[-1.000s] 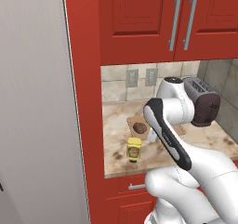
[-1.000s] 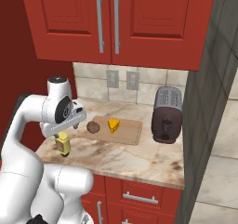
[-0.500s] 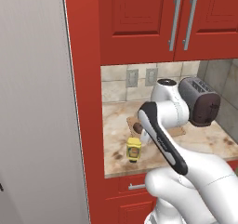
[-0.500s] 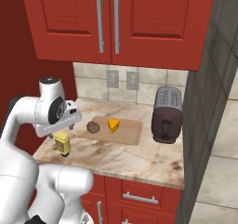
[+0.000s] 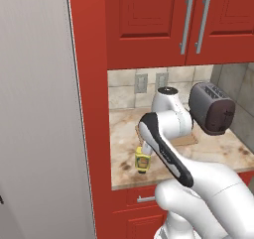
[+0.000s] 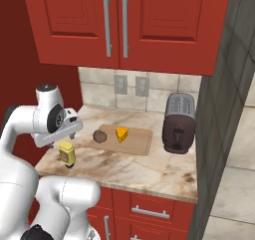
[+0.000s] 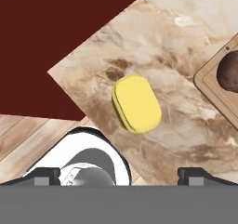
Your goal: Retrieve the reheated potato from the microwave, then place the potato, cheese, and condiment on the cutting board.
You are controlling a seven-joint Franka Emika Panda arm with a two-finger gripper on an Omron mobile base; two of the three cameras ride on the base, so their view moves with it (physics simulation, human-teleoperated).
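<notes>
Condiment stands upside down on the marble counter, near its front left corner, off the cutting board and to its left. It is the one task item not yet on the board. From above, in the hand view, its base reads as a smooth rounded yellow oblong; from the side the bottle is squat, yellow, with a dark label band.

Gripper hangs directly over the bottle, looking straight down, fingers spread wide with the base lying between and beyond the two tips. Nothing held. Judged: a lineup for a top-down grasp.

Potato and cheese already sit on the board, side by side, just apart; potato to the left. Potato is a dull, rough brown oval. Cheese is a yellow-orange wedge, sharp-edged.

Board is flat, pale wood, rectangular with a thin raised-looking border, lying flat mid-counter. Bare space remains on its right half.

Toaster, dark glossy body with a metallic top, stands to the right of the board. Counter surface is mottled beige-brown stone, smooth. Red cabinets above.
</notes>
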